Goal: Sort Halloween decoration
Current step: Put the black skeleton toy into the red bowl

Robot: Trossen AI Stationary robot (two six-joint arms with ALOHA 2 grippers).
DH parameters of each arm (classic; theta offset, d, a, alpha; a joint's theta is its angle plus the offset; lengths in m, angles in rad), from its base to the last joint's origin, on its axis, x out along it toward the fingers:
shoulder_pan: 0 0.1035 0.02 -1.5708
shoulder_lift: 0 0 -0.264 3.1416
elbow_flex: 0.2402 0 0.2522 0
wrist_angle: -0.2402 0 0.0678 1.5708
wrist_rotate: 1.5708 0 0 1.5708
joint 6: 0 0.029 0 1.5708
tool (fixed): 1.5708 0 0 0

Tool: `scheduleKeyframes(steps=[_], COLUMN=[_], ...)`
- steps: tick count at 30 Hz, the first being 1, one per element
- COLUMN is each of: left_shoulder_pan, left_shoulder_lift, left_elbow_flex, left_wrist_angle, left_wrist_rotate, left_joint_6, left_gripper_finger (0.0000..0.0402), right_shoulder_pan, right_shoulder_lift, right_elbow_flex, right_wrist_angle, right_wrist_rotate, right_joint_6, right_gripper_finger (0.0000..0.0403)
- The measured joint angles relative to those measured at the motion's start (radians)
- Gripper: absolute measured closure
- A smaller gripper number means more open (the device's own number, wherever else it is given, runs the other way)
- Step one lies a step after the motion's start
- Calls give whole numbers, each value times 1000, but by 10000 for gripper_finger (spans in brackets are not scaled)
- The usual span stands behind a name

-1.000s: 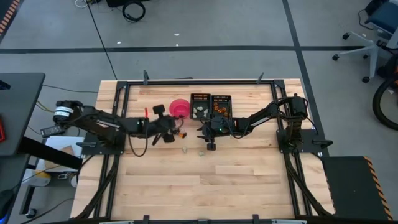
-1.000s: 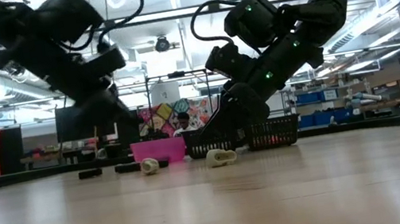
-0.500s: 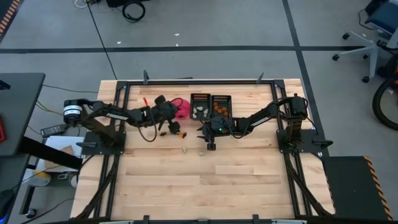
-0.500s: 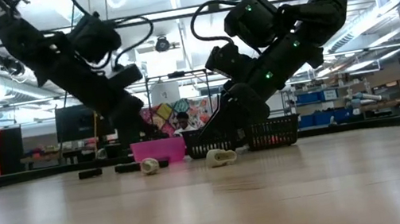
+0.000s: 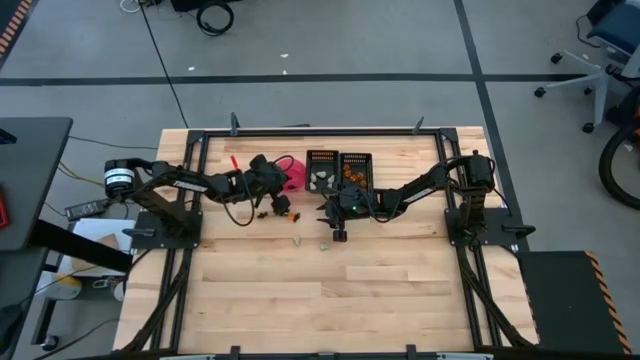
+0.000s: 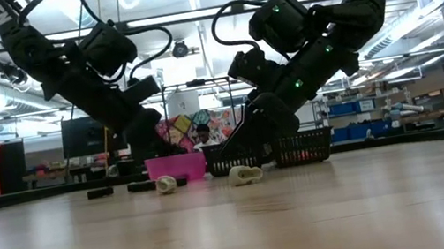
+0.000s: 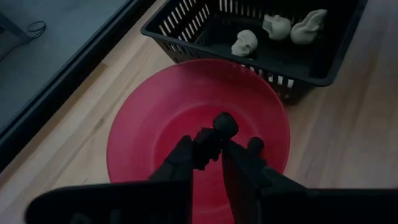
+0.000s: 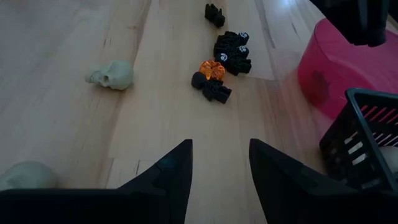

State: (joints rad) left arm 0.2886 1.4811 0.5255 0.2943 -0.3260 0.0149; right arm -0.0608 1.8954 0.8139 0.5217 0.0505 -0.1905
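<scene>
Sorting paused mid-drop as the left gripper (image 7: pixel 221 144) hung over the pink bowl (image 7: pixel 149 124), a dark trinket (image 7: pixel 224 124) pinched at its fingertips, the jaws barely parted around it. Just beside the bowl, a black tray (image 7: pixel 323 68) held pale skull pieces (image 7: pixel 245 42). The right gripper (image 8: pixel 221 163) waited low over the counter (image 8: pixel 62 37) with its jaws apart and nothing between them; ahead of it lay loose decorations: a pale skull (image 8: pixel 112 75), an orange piece (image 8: pixel 211 69) and a clump of dark pieces (image 8: pixel 232 48). The risk from here seemed to be the tiny piece clinging to one finger as the jaws parted, then falling outside the bowl or bouncing off its rim onto the wood.
</scene>
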Motion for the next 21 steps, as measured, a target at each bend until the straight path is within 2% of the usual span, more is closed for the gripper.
scheduleKeyframes(steps=[7,15,21], left_shoulder_pan=[0,-52,-148], left_shoulder_lift=[-1,-38,-123], left_elbow_flex=[0,2,2], left_wrist_angle=[-2,-38,-169], left_wrist_rotate=[0,-2,-1], left_joint_6=[-1,21,83], left_gripper_finger=[305,303,303], right_shoulder_pan=[0,0,0], right_shoulder_lift=[0,0,0], right_elbow_flex=[0,0,0], right_wrist_angle=[0,0,-2], right_wrist_rotate=[0,0,0], right_joint_6=[0,3,6], right_gripper_finger=[240,241,240])
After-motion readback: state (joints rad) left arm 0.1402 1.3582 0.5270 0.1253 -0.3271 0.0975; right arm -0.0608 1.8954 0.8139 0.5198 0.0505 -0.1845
